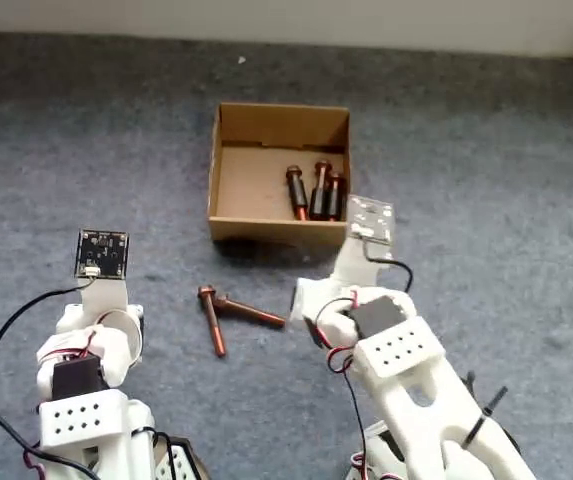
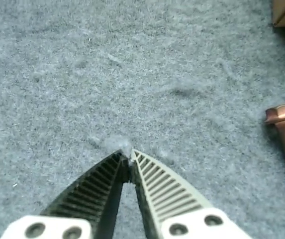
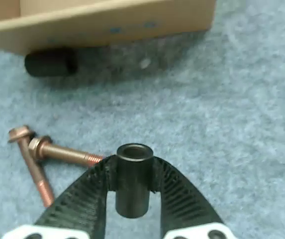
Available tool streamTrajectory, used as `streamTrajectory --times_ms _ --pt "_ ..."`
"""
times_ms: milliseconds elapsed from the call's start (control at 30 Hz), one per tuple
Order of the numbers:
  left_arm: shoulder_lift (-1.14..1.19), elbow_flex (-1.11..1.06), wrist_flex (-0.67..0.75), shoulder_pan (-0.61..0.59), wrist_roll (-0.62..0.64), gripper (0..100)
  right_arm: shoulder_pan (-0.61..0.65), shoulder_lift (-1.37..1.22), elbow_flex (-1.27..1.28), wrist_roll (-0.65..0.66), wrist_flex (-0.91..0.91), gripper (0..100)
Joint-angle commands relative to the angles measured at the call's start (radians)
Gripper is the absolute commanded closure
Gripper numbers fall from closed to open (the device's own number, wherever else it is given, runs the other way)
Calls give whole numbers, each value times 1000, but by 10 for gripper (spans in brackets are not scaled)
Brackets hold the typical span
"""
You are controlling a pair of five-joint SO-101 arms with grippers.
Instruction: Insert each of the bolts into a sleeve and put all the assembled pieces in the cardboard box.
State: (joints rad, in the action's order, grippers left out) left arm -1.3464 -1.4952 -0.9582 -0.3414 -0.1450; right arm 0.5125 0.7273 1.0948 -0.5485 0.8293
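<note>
Toward the middle of the far edge of the grey tabletop [image 1: 486, 150]: an open-topped cardboard box [image 1: 228, 170]. Inside it, close to the wall on the right arm's side: three assembled pieces [image 1: 314, 192], each a coppery bolt through a black sleeve, lying side by side with heads toward the far edge.

Just outside the box's near wall, in its shadow: a spare sleeve [image 3: 50, 62], black, lying on its side. Touching the cardboard or only beside it, cannot tell.

About mid-tabletop, between the box and the near edge: two loose bolts in a narrow V. Running toward the near edge, the first bolt [image 1: 212, 322]. Angled off toward the right arm, the second bolt [image 1: 253, 312]. Heads together at the box end, overlapping in the right wrist view.

Near the box's near corner on the right side: the right claw [image 3: 134, 167], pinching a held sleeve [image 3: 134, 186] between its ribbed black fingers [image 3: 177, 199]. Sleeve lined up along the fingers, open bore showing at the tip end, loose bolts close beside it.

Toward the near left corner: the left claw [image 2: 130, 160], pressed together tip to tip over bare grey surface, the head of the first bolt off to one side and a corner of the box farther out.
</note>
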Motion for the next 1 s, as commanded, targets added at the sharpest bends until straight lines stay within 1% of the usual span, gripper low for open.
streamTrajectory --times_ms 0,100,200,267,333,400,467,533,633,700,833,967 --pt "2 71 6 36 -3 993 -82 56 90 -8 -166 994" --pt "2 142 -84 76 -11 992 -107 59 150 -66 -225 994" --pt "4 266 -207 139 -29 992 -131 59 166 -74 -231 994" --pt "4 328 -253 173 -29 992 -145 59 166 -74 -231 994" --pt "4 351 -270 199 -29 992 -157 59 168 -74 -231 994" --pt "12 351 -269 229 -29 982 -166 59 168 -74 -231 994" --pt "61 358 -269 251 -28 931 -170 59 168 -74 -231 994" --pt "153 377 -267 275 -25 893 -170 59 168 -74 -231 994" --pt "331 437 -267 329 -12 892 -170 59 168 -74 -231 994" --pt "452 479 -258 369 49 888 -170 59 168 -74 -231 994" --pt "685 550 -166 444 120 887 -170 59 170 -74 -231 994" --pt "900 604 -84 461 160 887 -170 59 171 -74 -231 994"
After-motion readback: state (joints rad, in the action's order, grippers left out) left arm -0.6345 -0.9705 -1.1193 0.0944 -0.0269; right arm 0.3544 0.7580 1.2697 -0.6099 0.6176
